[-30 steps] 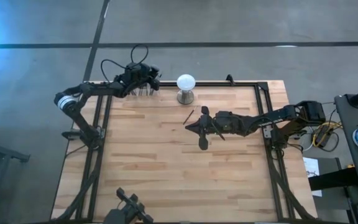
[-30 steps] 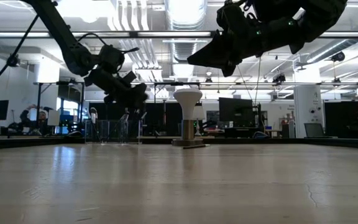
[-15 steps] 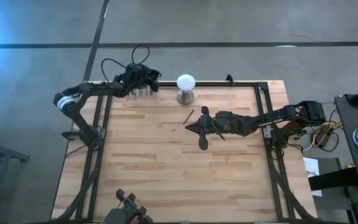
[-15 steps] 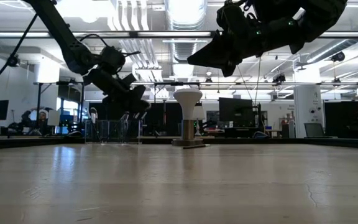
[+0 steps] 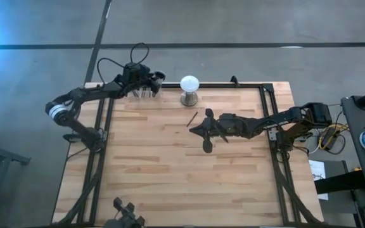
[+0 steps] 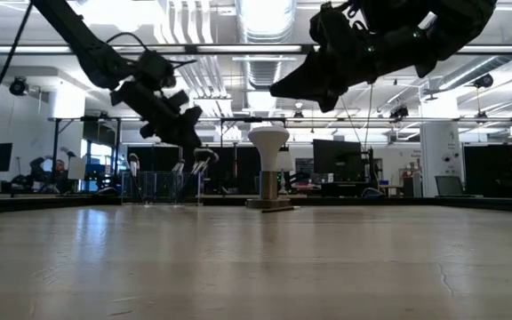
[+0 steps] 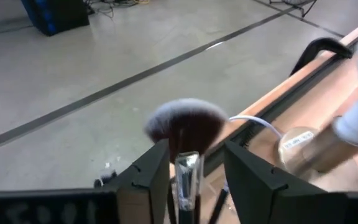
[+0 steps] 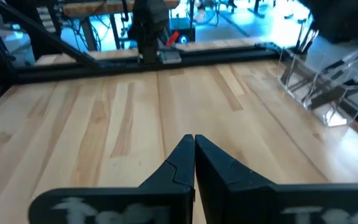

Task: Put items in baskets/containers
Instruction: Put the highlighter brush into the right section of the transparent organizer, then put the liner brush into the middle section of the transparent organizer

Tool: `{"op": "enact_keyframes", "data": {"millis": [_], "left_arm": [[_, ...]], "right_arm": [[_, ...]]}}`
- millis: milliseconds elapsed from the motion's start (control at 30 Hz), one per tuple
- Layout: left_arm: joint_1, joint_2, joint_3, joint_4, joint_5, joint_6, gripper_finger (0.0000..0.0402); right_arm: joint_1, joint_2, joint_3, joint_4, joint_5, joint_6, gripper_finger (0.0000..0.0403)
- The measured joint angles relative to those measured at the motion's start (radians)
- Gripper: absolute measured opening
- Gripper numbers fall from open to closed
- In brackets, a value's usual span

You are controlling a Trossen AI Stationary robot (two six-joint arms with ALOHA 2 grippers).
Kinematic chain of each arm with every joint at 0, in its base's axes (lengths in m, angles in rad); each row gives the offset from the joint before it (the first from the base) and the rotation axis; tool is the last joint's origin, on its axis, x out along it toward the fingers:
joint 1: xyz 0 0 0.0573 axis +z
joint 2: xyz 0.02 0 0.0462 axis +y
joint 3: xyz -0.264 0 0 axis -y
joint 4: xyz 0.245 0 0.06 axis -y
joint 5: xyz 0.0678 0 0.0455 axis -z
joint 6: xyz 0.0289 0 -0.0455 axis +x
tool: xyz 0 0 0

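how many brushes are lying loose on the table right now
1 for sure: a thin brush lying on the table between the white globe and the right gripper. Others may be hidden under that arm.

Fan-headed brush (image 7: 185,127) upright in clear cups (image 6: 163,188), far-left corner.

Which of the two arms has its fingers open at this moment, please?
The left arm, at the clear cups: its fingers stand apart around a fluffy brush. The right arm's fingers are pressed together.
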Motion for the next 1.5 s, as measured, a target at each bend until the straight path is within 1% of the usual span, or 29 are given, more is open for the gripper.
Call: {"op": "enact_keyframes", "data": {"millis": [67,167,300,367,400,567,667,733,833,933,1133,1200,1267,1400,1500], "left_arm": [[-0.015,-0.038,-0.025,0.004,-0.001,0.0,0.0127],[-0.056,-0.103,-0.086,0.048,0.0,-0.021,0.009],[-0.136,-0.172,-0.203,0.163,0.001,-0.056,0.0034],[-0.178,-0.195,-0.262,0.24,0.001,-0.082,0.0011],[-0.197,-0.202,-0.293,0.284,0.001,-0.095,0.0006],[-0.27,-0.196,-0.437,0.538,0.0,-0.114,0.0004],[-0.299,-0.185,-0.497,0.655,-0.002,-0.134,0.0001],[-0.314,-0.184,-0.523,0.692,-0.004,-0.139,0.0001],[-0.323,-0.184,-0.538,0.709,-0.002,-0.11,0.0],[-0.322,-0.184,-0.533,0.708,-0.006,-0.093,0.0],[-0.33,-0.183,-0.51,0.711,-0.004,-0.096,0.0],[-0.334,-0.183,-0.511,0.714,-0.004,-0.096,0.0],[-0.336,-0.183,-0.511,0.716,-0.004,-0.096,0.0],[-0.338,-0.183,-0.51,0.73,-0.004,-0.095,0.0],[-0.345,-0.184,-0.511,0.745,-0.004,-0.101,0.0]], "right_arm": [[0.0,0.0,0.0,-0.022,0.0,0.007,0.0008],[-0.002,-0.003,0.0,-0.05,0.008,0.02,0.0009],[-0.01,-0.006,0.0,-0.102,0.093,0.042,0.0009],[-0.027,-0.006,0.0,-0.136,0.112,0.082,0.0009],[-0.038,-0.006,0.0,-0.15,0.113,0.109,0.0009],[-0.088,-0.006,0.0,-0.217,0.115,0.231,0.0009],[-0.105,-0.006,0.0,-0.224,0.116,0.228,0.0009],[-0.111,-0.006,0.0,-0.223,0.116,0.189,0.0009],[-0.114,-0.006,0.001,-0.222,0.116,0.127,0.0009],[-0.114,-0.007,0.005,-0.223,0.116,0.145,0.0009],[-0.116,-0.007,0.005,-0.248,0.204,0.311,0.0009],[-0.122,-0.007,0.005,-0.28,0.236,0.396,0.0009],[-0.135,-0.007,0.006,-0.32,0.242,0.491,0.0011],[-0.141,-0.007,0.006,-0.437,0.287,0.636,0.0027],[-0.138,-0.007,0.006,-0.483,0.294,0.678,0.0046]]}}
